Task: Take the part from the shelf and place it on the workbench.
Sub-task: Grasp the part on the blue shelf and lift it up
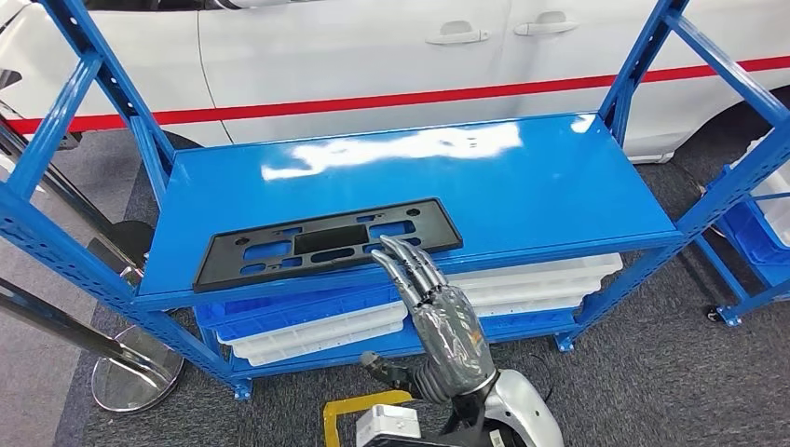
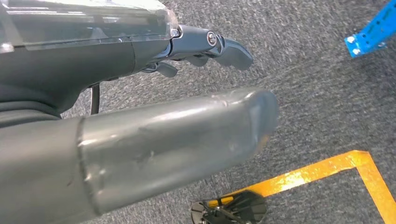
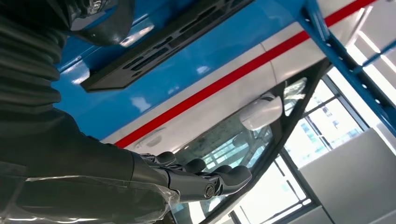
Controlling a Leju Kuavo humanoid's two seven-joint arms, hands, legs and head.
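A flat black part point(image 1: 328, 242), a long plate pierced with rectangular and slotted cut-outs, lies on the top board of the blue shelf point(image 1: 522, 186), close to the front edge and toward the left end. The right robot hand point(image 1: 438, 303) reaches up from below with its fingers point(image 1: 402, 256) stretched out straight and close together, holding nothing; the fingertips sit at the shelf's front edge, just beside the near long edge of the part, though contact cannot be judged. In the right wrist view the same part point(image 3: 163, 42) lies on the blue board. The left robot hand point(image 2: 154, 121) hangs over grey carpet point(image 2: 317, 93) beside an orange floor marking point(image 2: 327, 168), its thumb extended and its dark fingers point(image 2: 219, 44) stretched out open, holding nothing. White trays point(image 1: 522, 284) rest on the lower board, and a white car with a red stripe point(image 1: 373, 65) stands behind.
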